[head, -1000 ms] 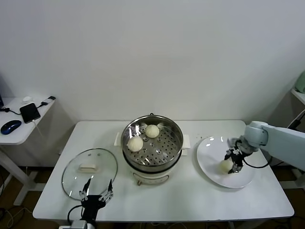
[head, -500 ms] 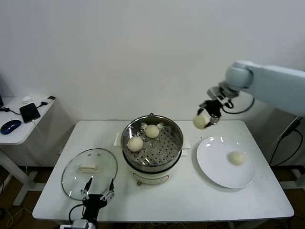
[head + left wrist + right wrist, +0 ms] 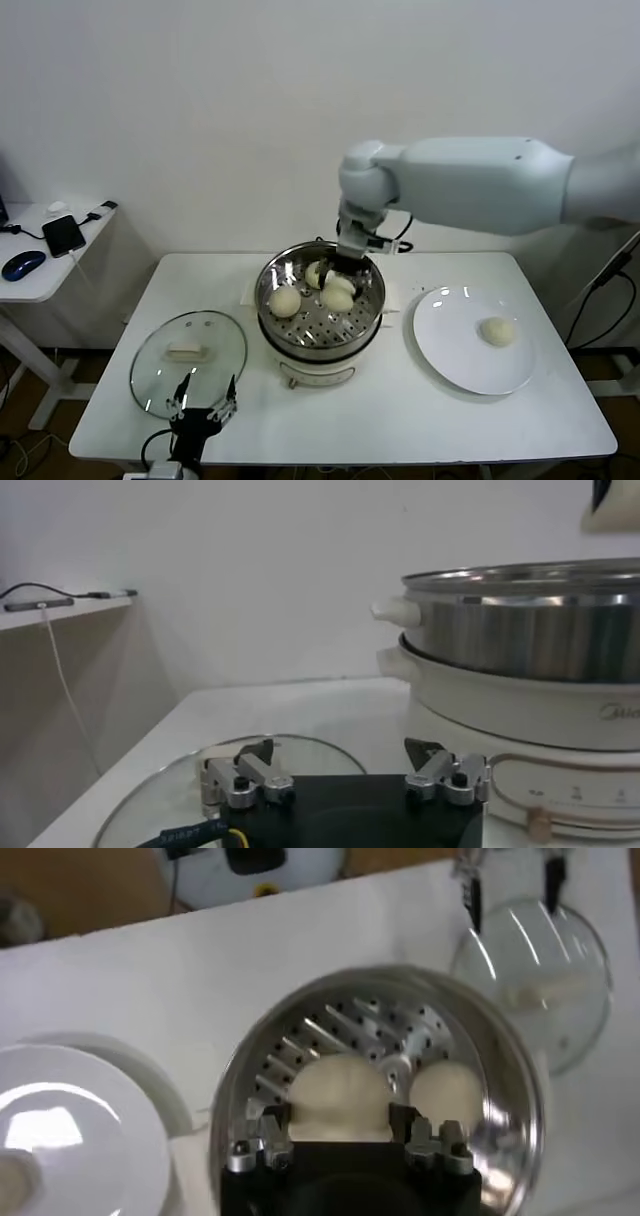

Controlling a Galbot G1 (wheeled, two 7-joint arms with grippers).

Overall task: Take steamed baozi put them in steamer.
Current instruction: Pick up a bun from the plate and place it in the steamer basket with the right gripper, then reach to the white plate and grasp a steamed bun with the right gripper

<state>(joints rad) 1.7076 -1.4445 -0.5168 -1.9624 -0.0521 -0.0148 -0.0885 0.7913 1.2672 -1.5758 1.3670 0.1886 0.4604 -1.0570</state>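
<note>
The right gripper (image 3: 338, 283) is down inside the steamer (image 3: 320, 298), its fingers pinching a steamed baozi (image 3: 340, 1096) between them just over the perforated tray, so the step in hand looks like setting down the third bun. Two more baozi already lie on the tray, one toward the robot's left (image 3: 285, 301) and one at the back (image 3: 315, 272), close beside the held bun. The next move probably calls for spreading the fingers to let the bun settle, then rising straight up clear of the steel rim without nudging its neighbours, and going back for the last baozi (image 3: 497, 331) lying alone on the white plate (image 3: 450, 350) to the steamer's right. The left gripper (image 3: 203, 410) is parked at the near edge of the table, jaws spread wide and empty, above the edge of the glass lid (image 3: 188, 361). All of this rests on a white table (image 3: 380, 420) against a plain white wall, with a small side desk (image 3: 40, 280) carrying a mouse and a phone off to the left.
</note>
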